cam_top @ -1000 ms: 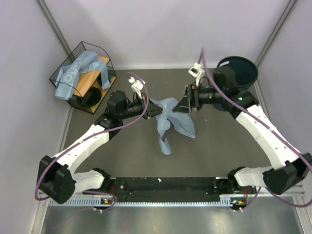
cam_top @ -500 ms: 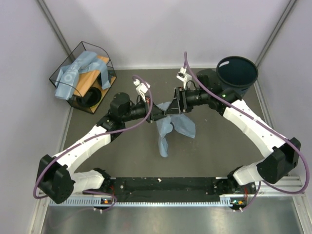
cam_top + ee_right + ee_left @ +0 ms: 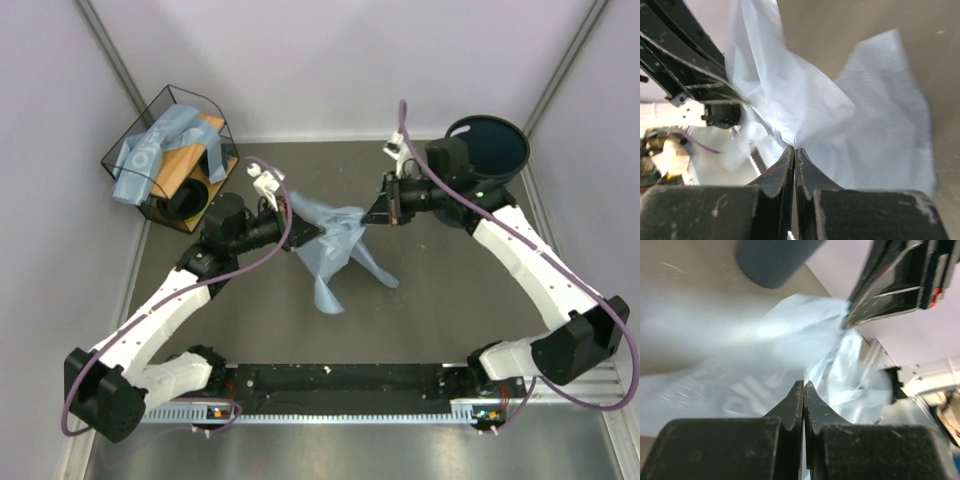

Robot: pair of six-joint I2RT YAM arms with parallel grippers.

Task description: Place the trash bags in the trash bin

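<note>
Left gripper (image 3: pixel 296 224): clenched on the left edge of the trash bag (image 3: pixel 335 240). My left wrist view shows the jaws pressed together with thin blue film pinched at the tips.

Right gripper (image 3: pixel 372 212): also clamped, on the bag's upper right corner, jaws together on the film.

Bag: hangs stretched between the two grippers over the middle of the table (image 3: pixel 450 300). The rest droops in a crumpled tail toward the near side. I cannot tell whether the tail touches the table.

Bin (image 3: pixel 500 150): upright at the far right corner, behind the right arm, well apart from the bag.

Wire basket (image 3: pixel 185 170): far left corner, holding folded blue bags (image 3: pixel 150 150).
</note>
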